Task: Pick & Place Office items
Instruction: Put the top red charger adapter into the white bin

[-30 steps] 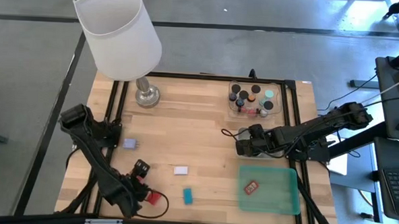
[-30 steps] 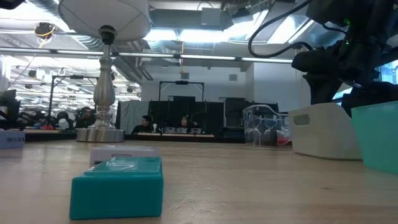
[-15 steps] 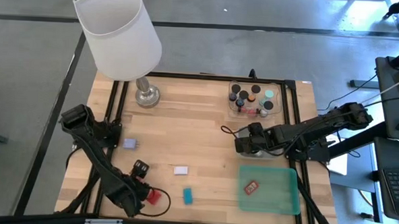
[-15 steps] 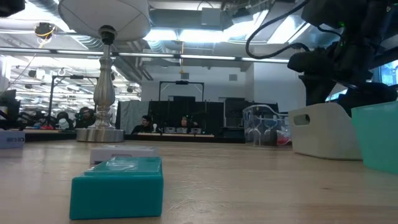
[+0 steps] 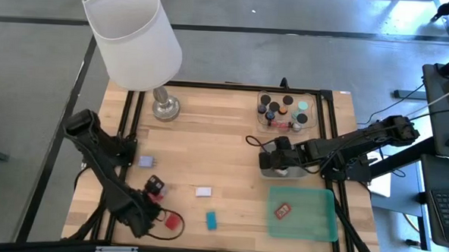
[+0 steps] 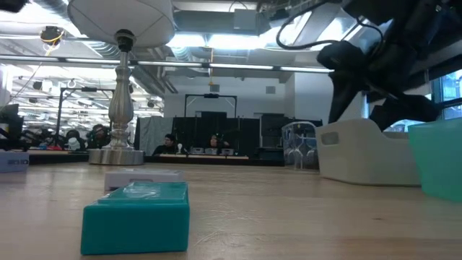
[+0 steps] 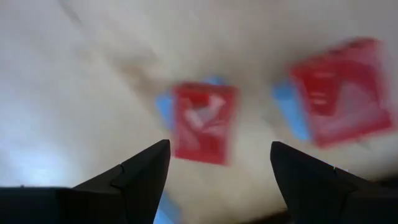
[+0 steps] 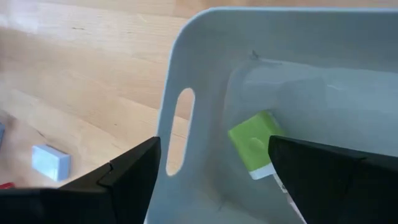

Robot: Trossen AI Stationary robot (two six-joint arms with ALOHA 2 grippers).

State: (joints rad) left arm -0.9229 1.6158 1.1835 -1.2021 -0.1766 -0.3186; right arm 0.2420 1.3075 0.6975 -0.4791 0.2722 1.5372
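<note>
Currently left tool (image 7: pixel 217 171), fingers apart, hovered over a red block (image 7: pixel 204 122) near worktop's front-left corner, apparently pre-grasp; next: descend, close. Right tool (image 8: pixel 214 168), apart, sat over grey tray (image 8: pixel 205 37) holding green block (image 8: pixel 255 144).

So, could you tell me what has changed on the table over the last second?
The right gripper has slid leftward above the grey tray, fingers open, holding nothing. The left gripper has shifted a little toward the table's left back corner, over the red block, also open. The lamp, clear tray, green tray, teal block, white block and lavender block stayed put.
</note>
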